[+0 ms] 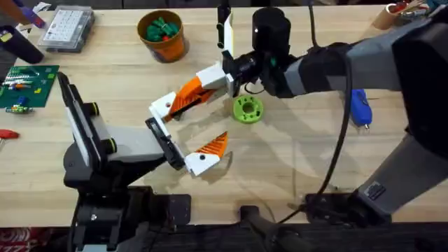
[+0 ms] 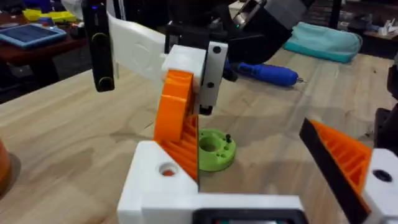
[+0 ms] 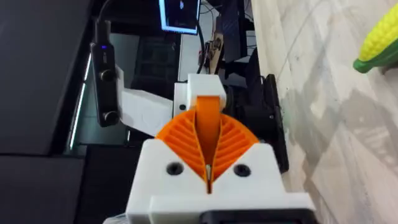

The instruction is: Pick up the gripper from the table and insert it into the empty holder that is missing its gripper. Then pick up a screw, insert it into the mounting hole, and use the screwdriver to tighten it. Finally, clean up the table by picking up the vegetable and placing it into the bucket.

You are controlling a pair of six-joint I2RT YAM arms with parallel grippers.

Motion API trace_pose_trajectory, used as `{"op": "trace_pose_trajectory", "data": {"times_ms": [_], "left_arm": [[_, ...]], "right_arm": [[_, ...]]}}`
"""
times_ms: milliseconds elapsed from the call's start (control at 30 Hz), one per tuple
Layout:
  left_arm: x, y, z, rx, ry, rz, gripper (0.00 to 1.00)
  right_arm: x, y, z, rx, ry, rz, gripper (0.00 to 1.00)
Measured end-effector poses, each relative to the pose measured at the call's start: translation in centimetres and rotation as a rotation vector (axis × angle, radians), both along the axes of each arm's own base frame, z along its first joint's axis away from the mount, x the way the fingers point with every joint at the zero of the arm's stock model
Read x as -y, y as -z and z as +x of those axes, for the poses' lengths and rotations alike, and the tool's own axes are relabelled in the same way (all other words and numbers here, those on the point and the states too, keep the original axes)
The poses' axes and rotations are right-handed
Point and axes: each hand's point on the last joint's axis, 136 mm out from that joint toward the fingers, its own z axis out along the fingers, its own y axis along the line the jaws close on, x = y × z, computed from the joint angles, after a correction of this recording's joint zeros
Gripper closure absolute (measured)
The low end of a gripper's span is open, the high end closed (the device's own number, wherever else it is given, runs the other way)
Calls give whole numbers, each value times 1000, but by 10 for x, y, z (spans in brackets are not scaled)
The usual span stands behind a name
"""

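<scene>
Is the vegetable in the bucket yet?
No. In the right wrist view the vegetable lies on the table, well apart from the bucket.

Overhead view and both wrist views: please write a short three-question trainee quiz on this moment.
1. True or false: the vegetable lies on the table, outside the bucket.
2. What is the right gripper clamped on? A) the screwdriver B) the gripper C) a screw
3. Fill in: the left gripper has its fingers ___ (open or shut).

Key: 1 true; 2 B, the orange piece is held against the holder; 3 open.
</scene>
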Motion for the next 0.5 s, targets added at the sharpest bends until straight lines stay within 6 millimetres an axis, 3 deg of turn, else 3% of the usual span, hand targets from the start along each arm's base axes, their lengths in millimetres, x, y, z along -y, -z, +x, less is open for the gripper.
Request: {"op": "trace_pose_trajectory", "data": {"times_ms": [500], "left_arm": [[0,0,0,0,1,0,15]], "right_arm": [[0,0,0,-5,-2,-3,989]]}}
